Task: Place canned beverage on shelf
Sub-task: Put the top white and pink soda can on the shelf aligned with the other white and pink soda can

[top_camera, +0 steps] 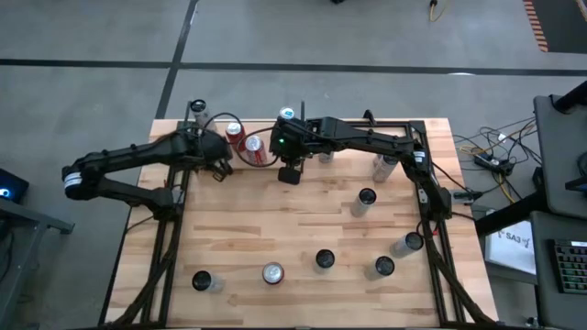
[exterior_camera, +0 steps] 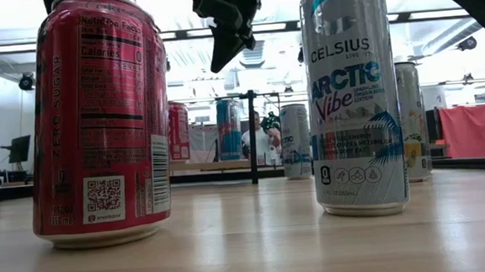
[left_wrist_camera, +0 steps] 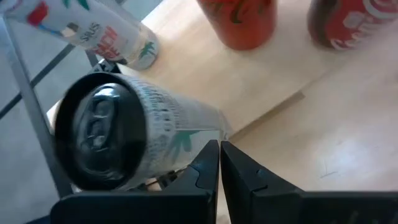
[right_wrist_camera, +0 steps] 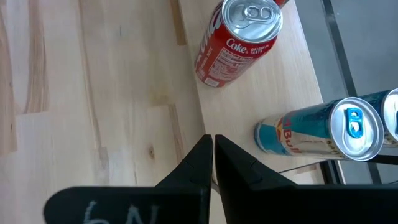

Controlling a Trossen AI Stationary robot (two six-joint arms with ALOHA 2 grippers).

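At twelve o'clock on the surface, both tools, left tool [top_camera: 220, 170] and right tool [top_camera: 290, 175], hang pinched together, empty beside the pale plywood shelf [top_camera: 264, 135] holding red cola cans [top_camera: 254, 150]; next, spread wide before descending squarely over an upright can.

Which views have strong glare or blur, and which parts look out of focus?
Low view: bright ceiling lights wash out the room behind, and the gripper hangs as a dark silhouette; the red can and the white can are sharp. Left wrist view: the close dark-topped can is blurred. Right wrist view: the cola can is clear.
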